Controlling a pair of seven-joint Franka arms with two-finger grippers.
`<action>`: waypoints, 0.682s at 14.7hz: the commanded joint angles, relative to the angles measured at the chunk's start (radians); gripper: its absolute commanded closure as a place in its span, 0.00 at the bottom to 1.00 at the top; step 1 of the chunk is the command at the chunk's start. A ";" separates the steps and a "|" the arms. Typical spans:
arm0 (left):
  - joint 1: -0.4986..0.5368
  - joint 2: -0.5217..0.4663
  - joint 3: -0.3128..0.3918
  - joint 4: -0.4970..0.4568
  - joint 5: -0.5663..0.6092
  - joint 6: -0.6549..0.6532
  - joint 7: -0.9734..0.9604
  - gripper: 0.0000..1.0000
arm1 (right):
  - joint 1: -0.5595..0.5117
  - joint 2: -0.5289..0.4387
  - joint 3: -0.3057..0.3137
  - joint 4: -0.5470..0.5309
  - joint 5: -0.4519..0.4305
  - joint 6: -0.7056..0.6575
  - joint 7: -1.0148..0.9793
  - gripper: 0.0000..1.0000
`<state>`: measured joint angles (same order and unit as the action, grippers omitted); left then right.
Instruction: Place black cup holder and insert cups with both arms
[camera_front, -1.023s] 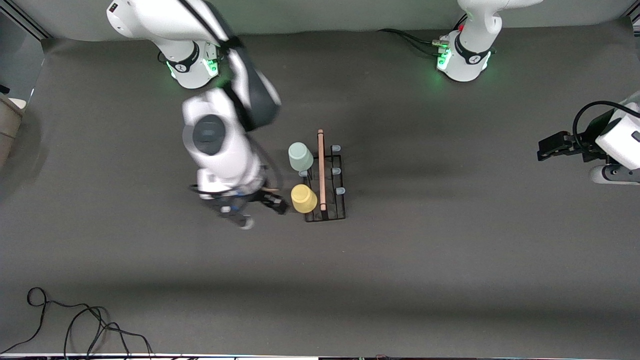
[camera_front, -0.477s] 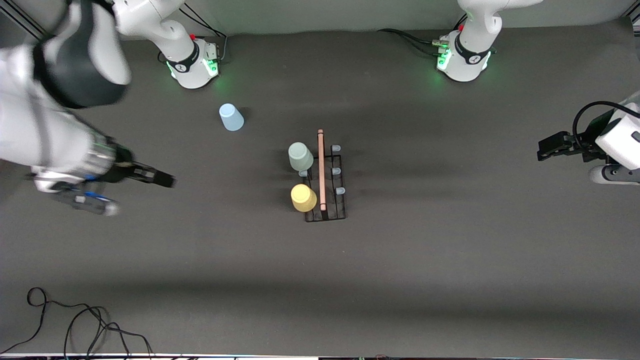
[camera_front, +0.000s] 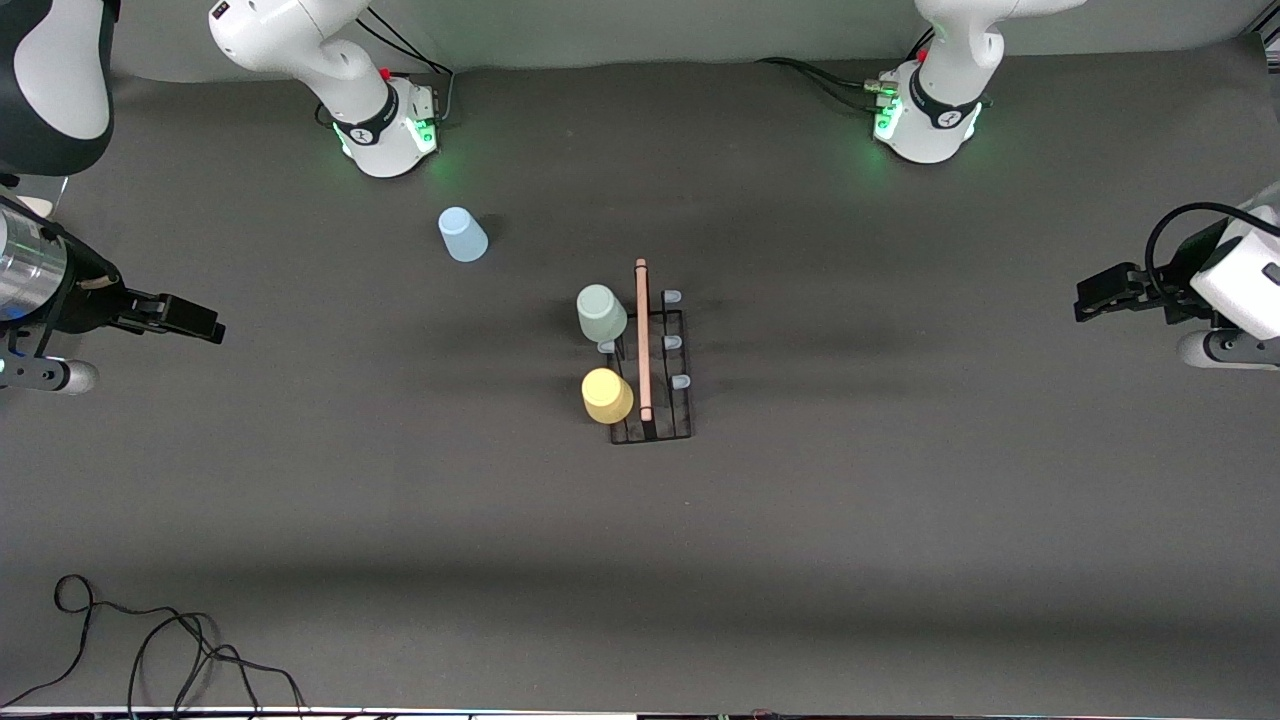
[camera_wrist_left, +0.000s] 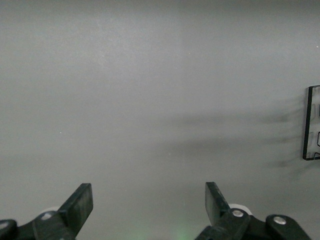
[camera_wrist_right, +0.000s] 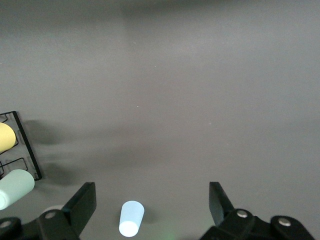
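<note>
Black right claw (camera_front: 200, 327), spread and empty, hovers over its end of the counter (camera_front: 400, 520). Blue cup (camera_front: 462, 235) sits unracked nearer the bases; a hasty grab may topple it. Mint cup (camera_front: 601, 312) and yellow cup (camera_front: 607, 395) perch on the black cup holder (camera_front: 652, 395). Left claw (camera_front: 1095, 297) waits, spread.

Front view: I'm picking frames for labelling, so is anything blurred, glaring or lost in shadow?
Front view: sharp, with green glow at both arm bases and soft shadow bands across the table; black cup holder crisp. Both wrist views: evenly lit, faint shadow streaks, no glare.
</note>
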<state>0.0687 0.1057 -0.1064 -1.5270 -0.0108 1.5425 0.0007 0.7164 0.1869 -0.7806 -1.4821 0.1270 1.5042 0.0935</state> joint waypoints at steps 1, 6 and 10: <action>0.003 -0.011 -0.004 -0.008 0.014 -0.004 -0.004 0.00 | 0.011 -0.006 -0.025 -0.014 -0.024 0.001 -0.073 0.00; 0.003 -0.011 -0.004 -0.008 0.014 -0.004 -0.002 0.00 | -0.041 0.000 -0.002 -0.010 -0.032 0.021 -0.103 0.00; 0.003 -0.012 -0.004 -0.007 0.015 -0.002 0.002 0.00 | -0.343 -0.044 0.340 -0.013 -0.128 0.022 -0.113 0.00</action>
<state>0.0687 0.1057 -0.1064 -1.5271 -0.0108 1.5425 0.0007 0.5040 0.1816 -0.5958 -1.4899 0.0675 1.5162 0.0042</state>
